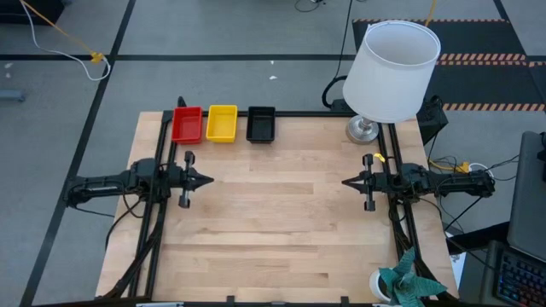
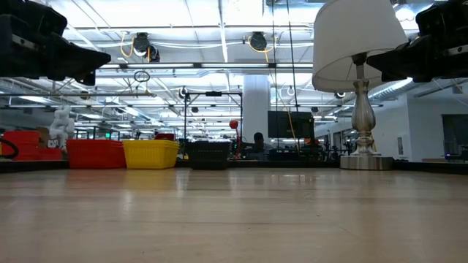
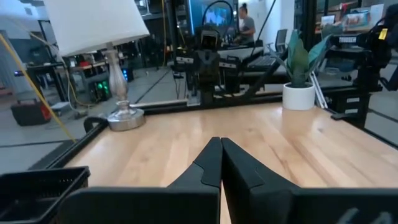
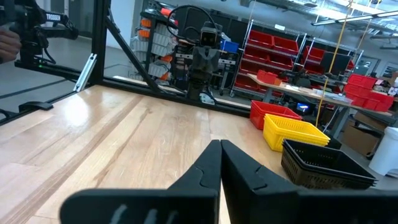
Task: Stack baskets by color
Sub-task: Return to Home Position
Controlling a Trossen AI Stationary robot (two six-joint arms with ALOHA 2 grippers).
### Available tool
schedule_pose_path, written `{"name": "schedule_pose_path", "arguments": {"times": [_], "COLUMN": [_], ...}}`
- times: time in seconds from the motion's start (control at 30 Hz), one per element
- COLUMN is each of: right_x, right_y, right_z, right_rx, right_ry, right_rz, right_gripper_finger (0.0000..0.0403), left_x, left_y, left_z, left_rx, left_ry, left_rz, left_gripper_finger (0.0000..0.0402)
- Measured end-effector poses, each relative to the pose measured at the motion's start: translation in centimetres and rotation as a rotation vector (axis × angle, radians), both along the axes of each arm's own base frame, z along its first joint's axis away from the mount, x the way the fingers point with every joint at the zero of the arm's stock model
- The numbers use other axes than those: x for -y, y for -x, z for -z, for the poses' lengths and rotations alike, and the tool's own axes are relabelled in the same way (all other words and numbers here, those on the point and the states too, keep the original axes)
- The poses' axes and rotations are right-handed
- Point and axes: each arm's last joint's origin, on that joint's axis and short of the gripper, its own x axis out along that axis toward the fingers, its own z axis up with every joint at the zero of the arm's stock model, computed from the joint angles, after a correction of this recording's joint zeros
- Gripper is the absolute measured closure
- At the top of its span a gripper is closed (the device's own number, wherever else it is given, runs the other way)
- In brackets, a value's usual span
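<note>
Left pincer (image 1: 205, 180) and right pincer (image 1: 347, 182): tips pressed together, empty, facing across the surface (image 1: 281, 222). Farther off, along its far edge: red baskets (image 1: 187, 124), yellow baskets (image 1: 222, 124), black baskets (image 1: 261, 124), side by side. Probably light, stiff, mesh-walled; best pinched at a rim.

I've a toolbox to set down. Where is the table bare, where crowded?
Bare: the middle between the left gripper and right gripper, to the near edge. Crowded: the far edge, with red baskets, yellow baskets, black baskets and lamp; a plant at the near right corner.
</note>
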Motion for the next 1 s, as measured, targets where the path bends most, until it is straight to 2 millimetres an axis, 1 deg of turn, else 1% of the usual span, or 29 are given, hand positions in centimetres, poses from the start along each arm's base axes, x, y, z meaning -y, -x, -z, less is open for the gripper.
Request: {"name": "schedule_pose_path", "arguments": {"times": [0.27, 0.57, 1.0], "right_x": [0.00, 0.00, 0.00], "right_y": [0.00, 0.00, 0.00], "right_z": [0.00, 0.00, 0.00], "right_rx": [0.000, 0.000, 0.000], "right_ry": [0.000, 0.000, 0.000], "right_rz": [0.000, 0.000, 0.000], "right_gripper_finger": [0.0403, 0.0403, 0.0403], "left_x": [0.04, 0.39, 0.36], "left_y": [-0.06, -0.05, -0.08], "left_z": [0.06, 0.00, 0.09], "left_rx": [-0.008, -0.001, -0.010], "left_ry": [0.000, -0.013, -0.012], "left_rz": [0.016, 0.076, 0.031], "left_gripper_finger": [0.0400, 0.0400, 0.0401]}}
